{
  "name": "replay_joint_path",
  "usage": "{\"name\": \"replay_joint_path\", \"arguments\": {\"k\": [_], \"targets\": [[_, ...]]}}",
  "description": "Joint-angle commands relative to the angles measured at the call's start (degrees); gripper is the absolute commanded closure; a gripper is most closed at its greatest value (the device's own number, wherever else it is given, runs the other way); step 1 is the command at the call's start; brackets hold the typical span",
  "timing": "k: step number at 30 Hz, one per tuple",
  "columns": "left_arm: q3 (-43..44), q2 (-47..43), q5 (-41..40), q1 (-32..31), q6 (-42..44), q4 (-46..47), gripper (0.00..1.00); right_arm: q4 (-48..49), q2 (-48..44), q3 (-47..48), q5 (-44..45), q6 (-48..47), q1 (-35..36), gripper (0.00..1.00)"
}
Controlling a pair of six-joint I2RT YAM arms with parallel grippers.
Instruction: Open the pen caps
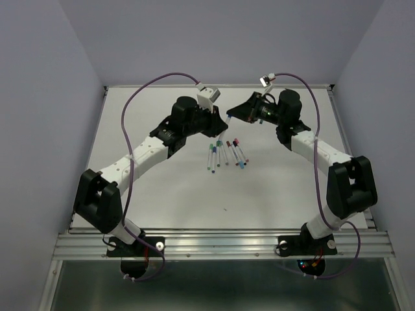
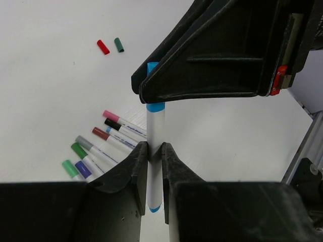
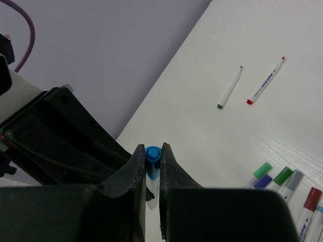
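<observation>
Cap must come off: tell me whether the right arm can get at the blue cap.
Yes, apparently: the right pincer is shut on the blue cap, while the left pincer holds the pen by its barrel.

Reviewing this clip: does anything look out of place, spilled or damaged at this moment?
Nothing damaged. A red cap and a dark green cap lie loose away from the pen cluster, and a green-ended pen and a red-ended pen lie apart, seemingly uncapped: consistent with uncapping, not a spill.
</observation>
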Motion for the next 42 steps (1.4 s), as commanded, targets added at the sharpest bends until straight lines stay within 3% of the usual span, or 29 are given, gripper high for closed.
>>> {"name": "replay_joint_path", "arguments": {"k": [1,8,11,14,20,27,32,33,34,37,42], "targets": [[-0.1,-0.43,0.86,-0.2,-1.08,2.96,1.0,1.36,-2.61,1.43,4.69,-1.45,0.39,0.99],[-10.28,-4.82,0.52,-0.2,-5.21,9.02,1.0,-3.9,-3.68,5.02,18.85,-5.68,-1.09,0.99],[-14.33,-5.61,-2.9,-0.2,-7.67,8.94,1.0,-4.97,-1.4,7.4,19.91,-5.33,-4.09,0.99],[-18.64,-5.53,2.08,-0.2,-11.01,12.63,1.0,-5.05,0.98,9.86,20.61,-5.67,-7.07,0.99],[-23.65,-5.88,3.77,-0.28,-14.36,13.16,1.0,-7.25,4.58,15.84,21.32,-6.47,-12.79,0.99],[-24.36,-7.29,2.54,-0.37,-14.45,11.75,1.0,-7.25,8.19,18.05,17.11,-4.62,-15.61,0.99],[-17.52,-5.79,1.57,-0.37,-11.55,9.3,1.0,-6.46,6.7,15.67,12.19,-4.09,-15.61,0.99],[-15.94,-5.1,-0.08,-0.37,-11.11,8.42,0.94,-6.29,6.35,14.63,11.31,-4.01,-15.61,0.99],[-12.79,-4.74,-0.53,-0.29,-9.37,6.59,0.49,-5.94,5.82,13.83,9.47,-3.66,-15.61,0.99],[-8.56,-4.04,-1.51,-0.28,-7.6,6.13,0.01,-5.32,3.98,10.76,6.57,-2.78,-15.61,0.99],[-2.32,-1.23,1.38,-0.28,-5.14,6.39,0.01,-4.19,1.08,6.71,3.31,-1.99,-11.14,0.99]]}}
